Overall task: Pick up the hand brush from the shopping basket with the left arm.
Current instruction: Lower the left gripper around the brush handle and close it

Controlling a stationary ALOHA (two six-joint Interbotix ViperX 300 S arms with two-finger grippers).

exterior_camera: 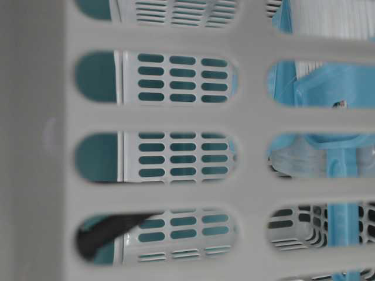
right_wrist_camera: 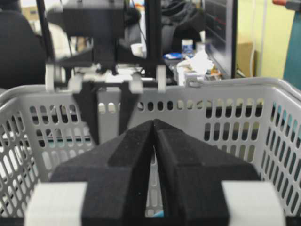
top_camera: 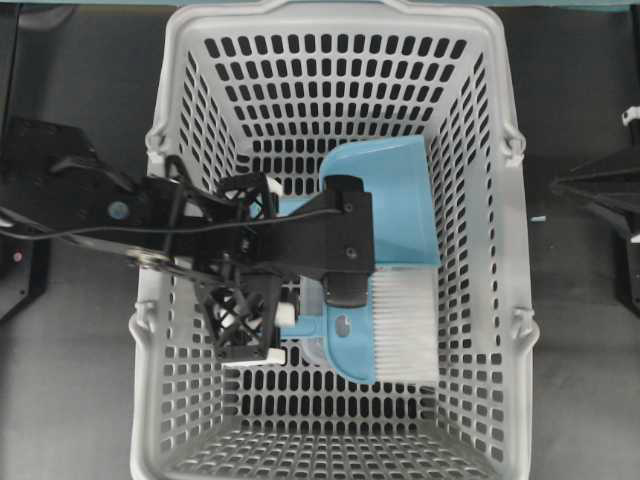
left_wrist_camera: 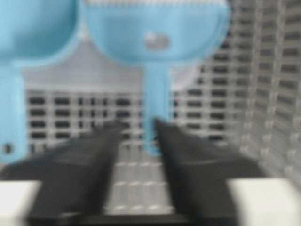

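The left arm [top_camera: 150, 225] reaches in over the left rim of the shopping basket [top_camera: 500, 300], which stands on the dark desk [top_camera: 580, 350]. Its left claw [left_wrist_camera: 138, 129] hangs inside the basket with the two fingers [left_wrist_camera: 89, 155] parted, nothing between them (the wrist view is blurred). Just beyond the fingertips lies the thin handle of the hand brush [top_camera: 350, 350], flat on the slotted bottom, its rounded head with the hole pointing right and the white bristles fanning further right. A light-blue dustpan [top_camera: 395, 195] lies beside it, touching the bristles. At the far right, outside the basket, the right claw [right_wrist_camera: 154, 123] sits clenched, fingers pressed together on nothing.
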